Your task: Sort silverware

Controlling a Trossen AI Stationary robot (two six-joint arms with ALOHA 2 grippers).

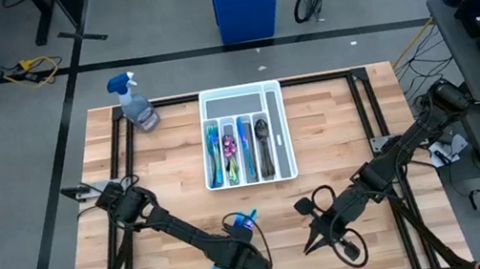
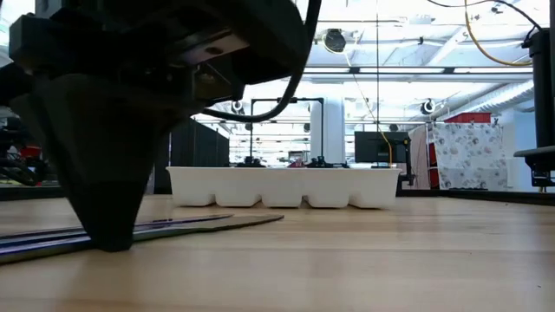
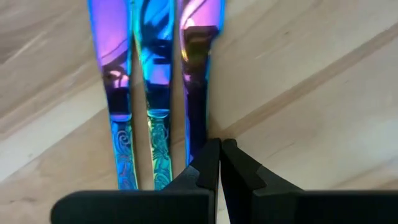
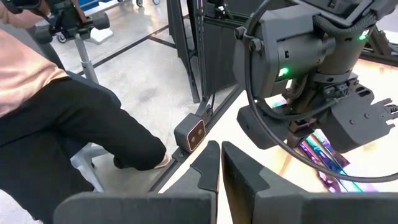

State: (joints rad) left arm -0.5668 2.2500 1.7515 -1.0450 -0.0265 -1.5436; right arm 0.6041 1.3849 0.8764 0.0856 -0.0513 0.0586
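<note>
Iridescent knives lie side by side on the wooden table under the left gripper, whose clenched fingers touch down just beside the nearest handle, grasping nothing. Most silverware already sits in the white tray. Closed tips could skid and scatter the knives. The right gripper waits nearby, also clenched and empty.

Both arms are folded low over the near half of the desk. The left hand sits around 6 o'clock, fingers pinched together and tips pointing down at the wood. The right hand is at about 5 o'clock, also closed, holding nothing.
</note>
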